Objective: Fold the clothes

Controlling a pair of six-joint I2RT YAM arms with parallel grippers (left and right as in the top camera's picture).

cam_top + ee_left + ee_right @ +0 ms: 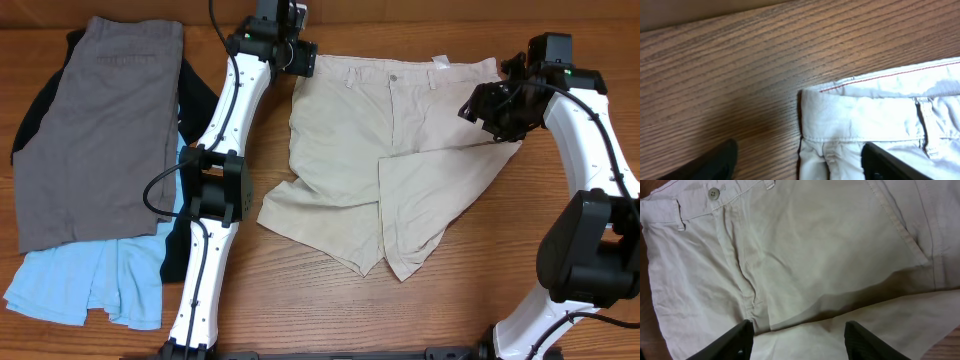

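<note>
surface (740,60): brown wood grain, satin, faint sheen. khaki shorts (350,130): woven cloth, matt, lightly creased; red stitch line inside waistband. button (714,192): pale plastic, slight gloss. grey shorts (95,140): smooth matt cloth. light-blue shorts (70,285): thin matt cloth, wrinkled. black garment (32,125): matt cloth. arm shells (225,105): glossy white plastic.

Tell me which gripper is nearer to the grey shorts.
Left. The left gripper hovers at the waistband corner of the beige shorts, on the side next to the grey shorts. The right gripper is over the opposite side of the beige shorts, farther away.
</note>
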